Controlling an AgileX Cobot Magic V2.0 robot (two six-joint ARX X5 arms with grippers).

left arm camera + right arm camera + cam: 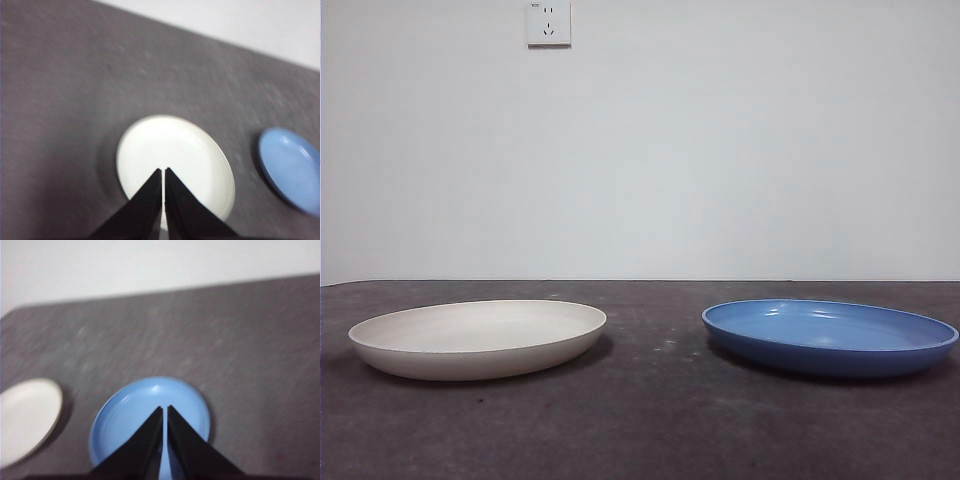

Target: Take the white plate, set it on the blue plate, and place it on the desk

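Note:
The white plate [478, 338] lies flat on the desk [650, 420] at the left, and the blue plate [830, 336] lies flat at the right, a gap of bare desk between them. Neither arm shows in the front view. High above the white plate [190, 160] hangs my left gripper [163, 170], shut and holding nothing, with the blue plate [292, 167] off to its side. Over the blue plate [135, 410] my right gripper [165, 408] is held high, also shut and holding nothing; the white plate [27, 420] shows at that picture's edge.
A pale wall with a white socket [549, 22] rises behind the desk's far edge. Dark desk surface lies between and in front of the two plates.

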